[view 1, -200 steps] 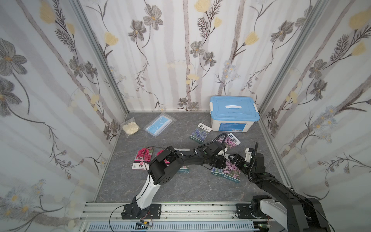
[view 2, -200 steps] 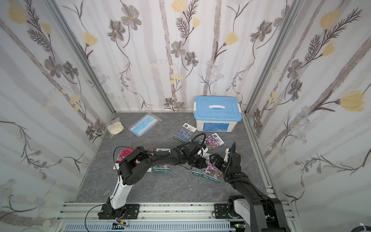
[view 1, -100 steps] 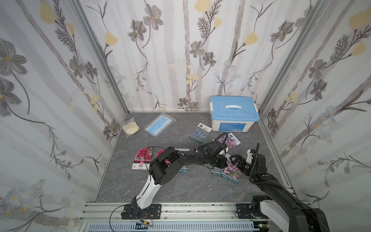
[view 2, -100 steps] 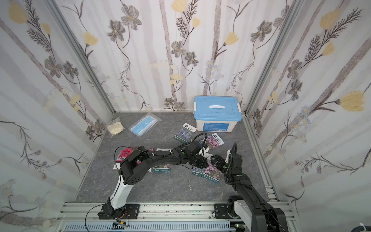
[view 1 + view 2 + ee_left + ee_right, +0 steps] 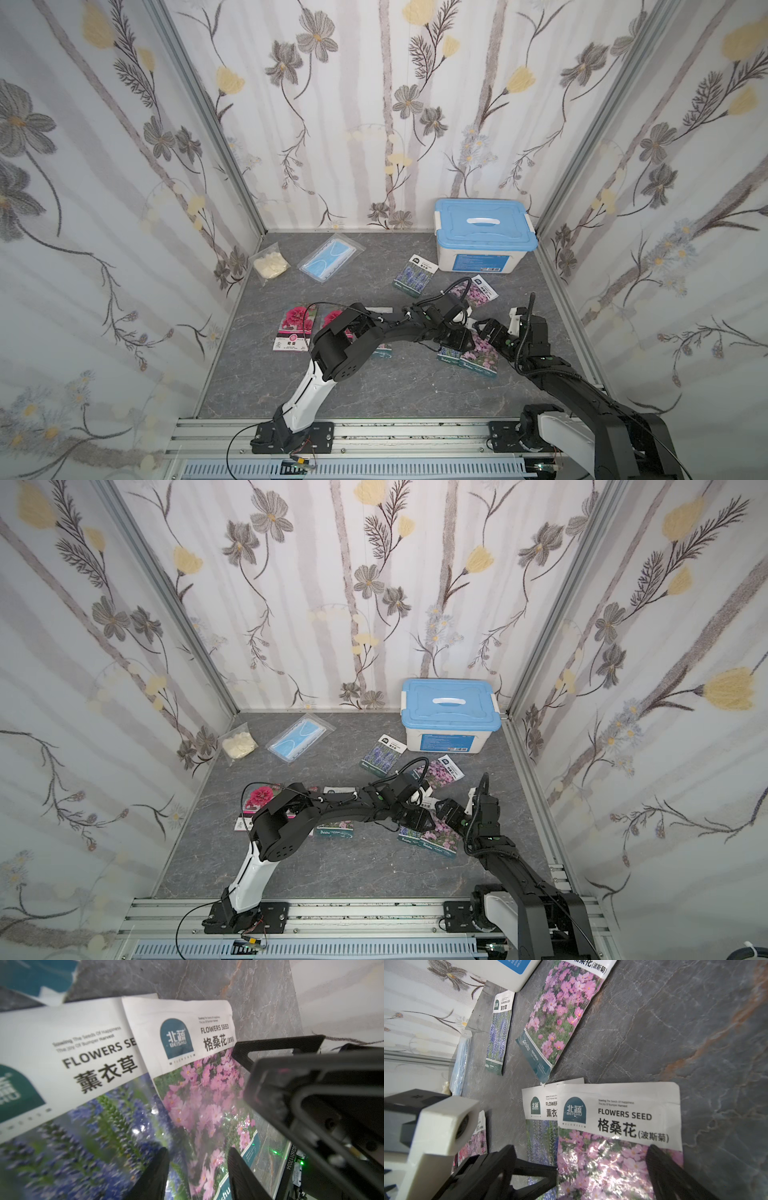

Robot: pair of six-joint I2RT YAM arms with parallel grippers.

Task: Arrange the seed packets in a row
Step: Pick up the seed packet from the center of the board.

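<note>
Low at the right front, a lavender seed packet [image 5: 449, 354] [image 5: 83, 1084] lies partly under a pink-flowered one [image 5: 482, 355] [image 5: 618, 1126]. My left gripper [image 5: 459, 338] [image 5: 198, 1169] is open just over their overlap, one finger on each side of the pink packet's edge. From the right, my right gripper [image 5: 490, 332] [image 5: 581, 1172] is open wide over the pink packet, holding nothing. More packets lie apart: two red-pink ones [image 5: 293, 328] at the left, one half hidden under the left arm [image 5: 380, 353], a lavender one [image 5: 413, 276] and a pink one [image 5: 478, 291] near the box.
A white box with a blue lid [image 5: 484, 237] stands in the back right corner. A clear bag with a blue mask [image 5: 330, 257] and a bag of cream-coloured stuff [image 5: 271, 264] lie at the back left. Flowered walls close in three sides.
The left gripper's jaws have opened over the overlapped pair of packets. Both arms have barely shifted, and the packets lie where they were.
</note>
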